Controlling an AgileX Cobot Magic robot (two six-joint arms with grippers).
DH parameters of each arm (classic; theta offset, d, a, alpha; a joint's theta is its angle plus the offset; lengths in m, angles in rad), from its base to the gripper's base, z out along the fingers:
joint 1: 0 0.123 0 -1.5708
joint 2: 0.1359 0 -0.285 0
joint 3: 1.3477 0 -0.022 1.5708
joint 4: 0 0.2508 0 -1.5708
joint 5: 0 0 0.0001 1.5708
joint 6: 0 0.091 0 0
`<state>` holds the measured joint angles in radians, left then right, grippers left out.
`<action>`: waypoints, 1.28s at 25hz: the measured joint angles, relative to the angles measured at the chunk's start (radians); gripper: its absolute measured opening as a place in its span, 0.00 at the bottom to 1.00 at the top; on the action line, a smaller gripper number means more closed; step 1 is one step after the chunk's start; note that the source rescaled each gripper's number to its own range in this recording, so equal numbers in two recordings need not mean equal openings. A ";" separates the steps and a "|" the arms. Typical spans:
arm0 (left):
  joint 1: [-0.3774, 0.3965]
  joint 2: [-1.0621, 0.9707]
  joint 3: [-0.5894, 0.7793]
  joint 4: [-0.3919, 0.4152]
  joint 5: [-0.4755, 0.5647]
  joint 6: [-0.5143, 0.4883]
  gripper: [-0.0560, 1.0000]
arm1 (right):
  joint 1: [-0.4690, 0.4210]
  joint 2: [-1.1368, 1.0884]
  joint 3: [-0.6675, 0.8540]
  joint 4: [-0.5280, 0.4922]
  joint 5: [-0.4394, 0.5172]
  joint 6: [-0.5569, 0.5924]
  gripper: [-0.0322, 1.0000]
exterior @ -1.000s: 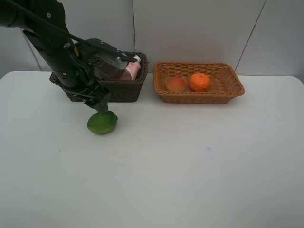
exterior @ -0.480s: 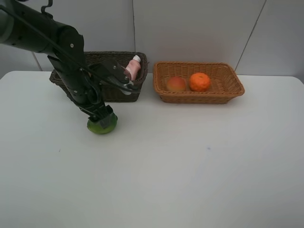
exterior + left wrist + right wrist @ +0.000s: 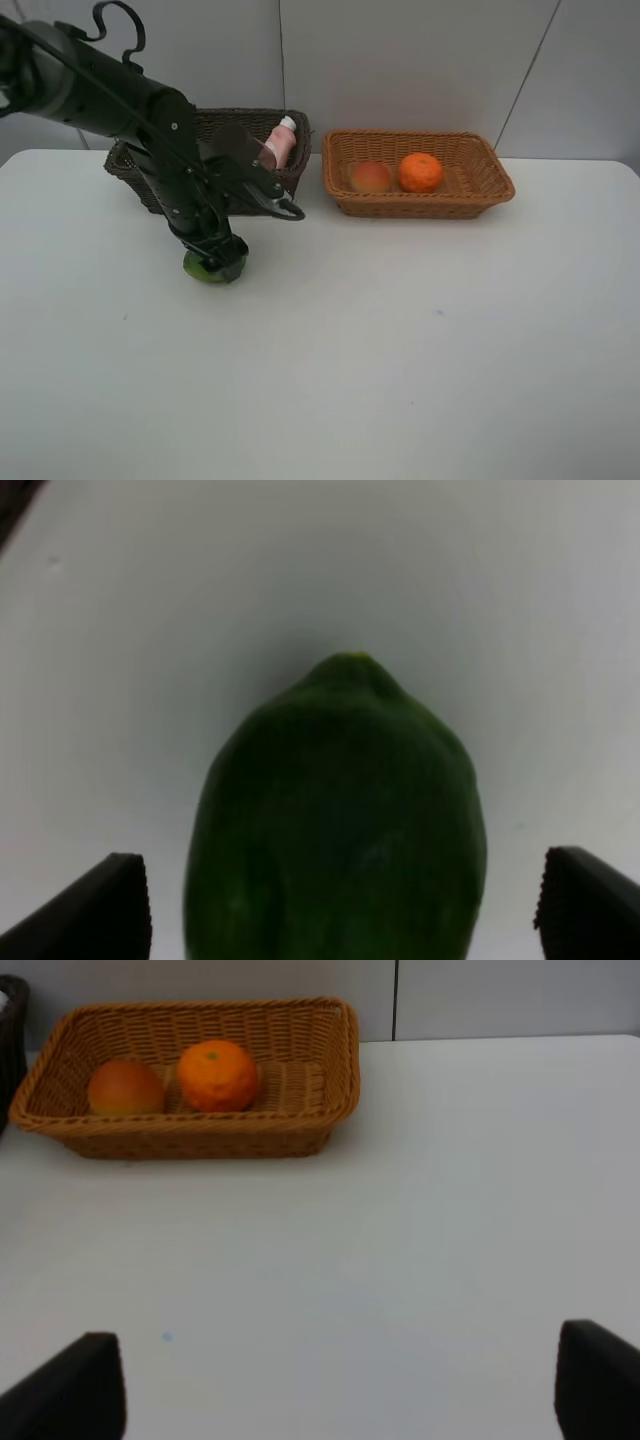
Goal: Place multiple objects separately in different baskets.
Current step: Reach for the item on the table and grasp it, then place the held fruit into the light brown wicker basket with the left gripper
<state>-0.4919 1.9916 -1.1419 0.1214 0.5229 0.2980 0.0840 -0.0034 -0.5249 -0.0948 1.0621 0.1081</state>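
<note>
While the left gripper (image 3: 222,262) stands wide open, the green fruit (image 3: 335,820) lies on the table (image 3: 400,340) between its fingertips (image 3: 115,905), ungripped.

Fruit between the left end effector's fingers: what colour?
Dark green fruit, clearest in the left wrist view.

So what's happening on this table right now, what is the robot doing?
The left gripper is down over the green fruit on the white table, jaws open on either side of it, not yet closed. The light basket already holds an orange and a peach-like fruit. A pink bottle sticks out of the dark basket behind the arm. The right gripper waits open over bare table, holding nothing.
</note>
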 joint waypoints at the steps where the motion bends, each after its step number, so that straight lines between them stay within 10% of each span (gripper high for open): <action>1: 0.000 0.009 0.000 0.000 -0.005 0.000 1.00 | 0.000 0.000 0.000 0.000 0.000 0.000 0.79; 17: 0.000 0.071 0.002 0.001 -0.048 0.000 0.99 | 0.000 0.000 0.000 0.000 0.000 0.000 0.79; 23: 0.000 0.080 0.002 0.003 -0.048 0.000 0.62 | 0.000 0.000 0.000 0.000 0.000 0.000 0.79; 32: 0.000 0.080 0.002 0.003 -0.048 -0.065 0.62 | 0.000 0.000 0.000 0.000 0.000 0.000 0.79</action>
<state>-0.4920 2.0712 -1.1399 0.1244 0.4754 0.2326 0.0840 -0.0034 -0.5249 -0.0948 1.0621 0.1081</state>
